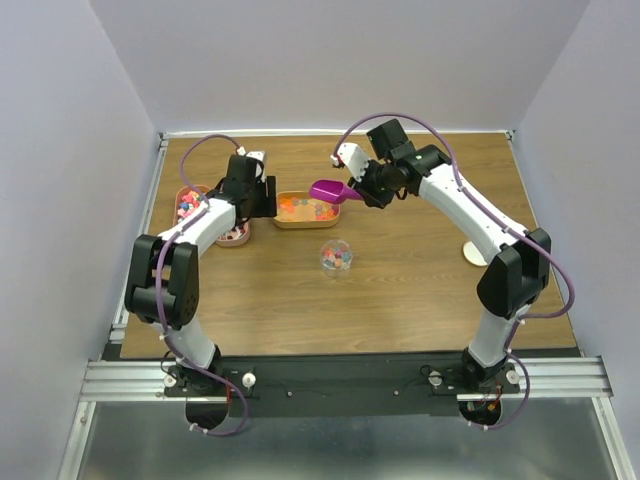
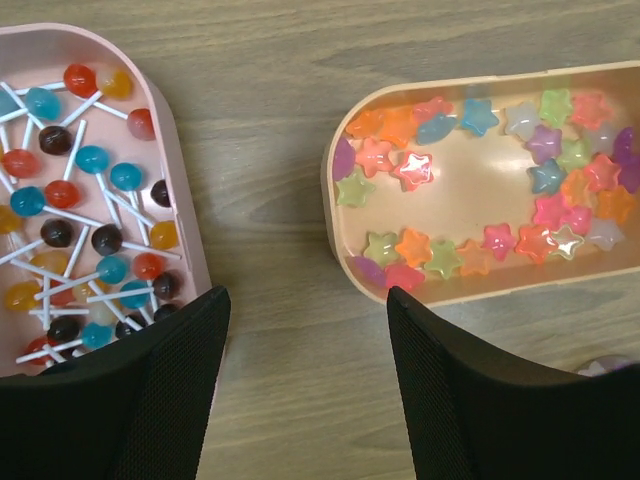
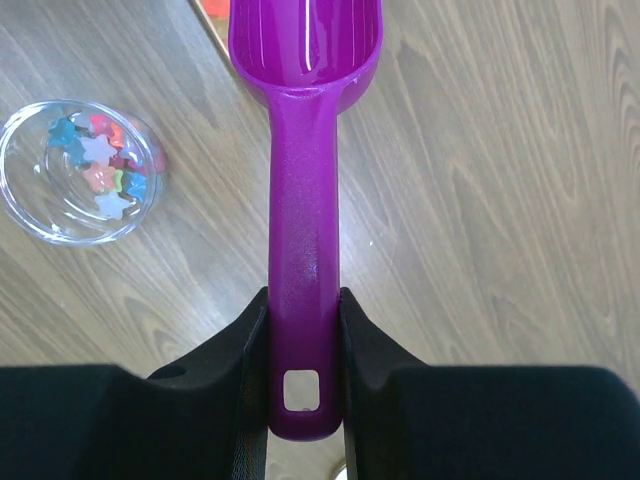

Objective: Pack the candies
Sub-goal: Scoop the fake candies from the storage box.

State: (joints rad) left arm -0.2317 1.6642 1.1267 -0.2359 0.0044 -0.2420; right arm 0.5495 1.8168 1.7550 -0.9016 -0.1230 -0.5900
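Observation:
The candies [image 2: 480, 180] are small glossy star-shaped sweets in many colours, lying in an oblong peach tray [image 2: 330, 190]. A few more candies [image 3: 100, 165] sit in a clear round cup [image 3: 30, 215], which stands at mid-table [image 1: 336, 256]. My left gripper [image 2: 308, 300] is open over bare wood just left of that tray [image 1: 278, 210], with nothing between its fingers. My right gripper [image 3: 303, 295] is shut on the handle of the magenta scoop [image 3: 303, 200]. The scoop's bowl [image 1: 330, 190] looks empty and hovers at the tray's right end.
A pink tray [image 2: 175, 170] full of lollipops lies left of my left gripper [image 1: 262, 200], close to the table's left edge. A white round disc [image 1: 472, 253] lies on the wood at the right, beside my right arm.

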